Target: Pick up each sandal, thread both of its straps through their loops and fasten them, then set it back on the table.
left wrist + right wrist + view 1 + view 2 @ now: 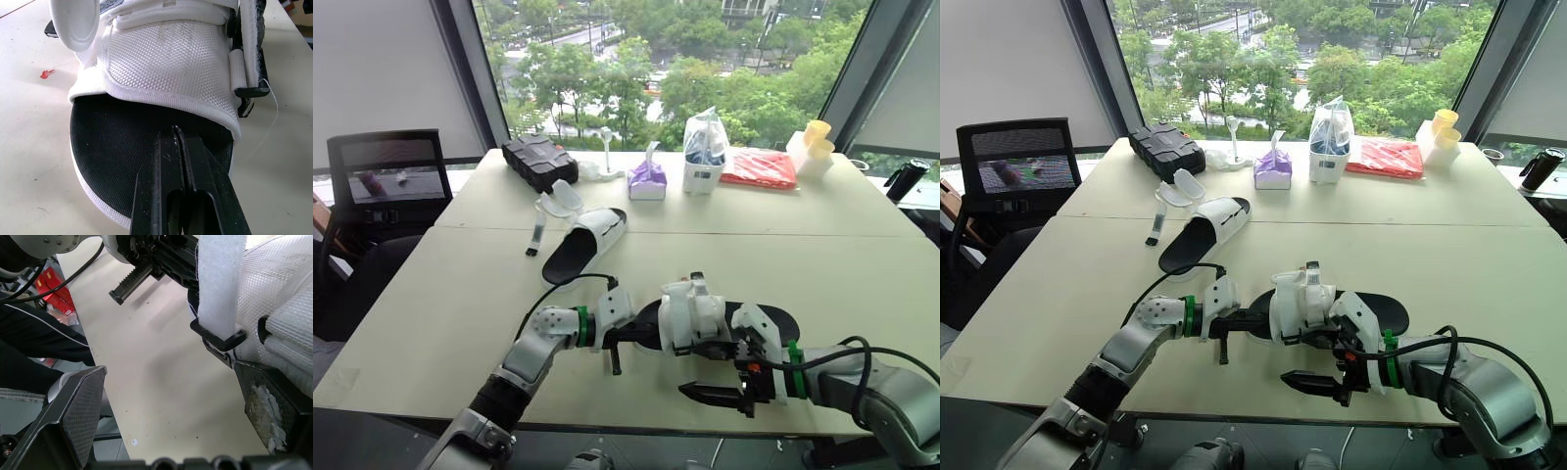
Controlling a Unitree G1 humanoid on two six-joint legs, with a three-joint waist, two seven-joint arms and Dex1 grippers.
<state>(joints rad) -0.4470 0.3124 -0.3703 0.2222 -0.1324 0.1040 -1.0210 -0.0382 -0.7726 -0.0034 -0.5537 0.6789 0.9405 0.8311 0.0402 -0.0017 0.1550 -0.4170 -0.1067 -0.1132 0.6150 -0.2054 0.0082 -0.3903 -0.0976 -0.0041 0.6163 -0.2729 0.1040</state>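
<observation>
one sandal (587,243) lies far back on the table (431,294), its straps open. the left gripper (177,134) is pinched shut, tips over the black toe end of the near sandal (700,311). the right gripper (168,369) is wide open just beside that sandal, near a white strap (215,284) at its black loop (220,340).

The two head eyes are looking forward and down from above the near edge of the tabletop (783,255), taking in the near sandal (690,313), the far sandal (587,245) and the windows (656,69) beyond, and are sharing nearly the whole scene. The left wrist camera is peering along its pressed-together jaws, very close, into the near sandal's toe end, while the right wrist camera is looking between its spread jaws at the same sandal's strap loop (220,338) and the tabletop past it.
</observation>
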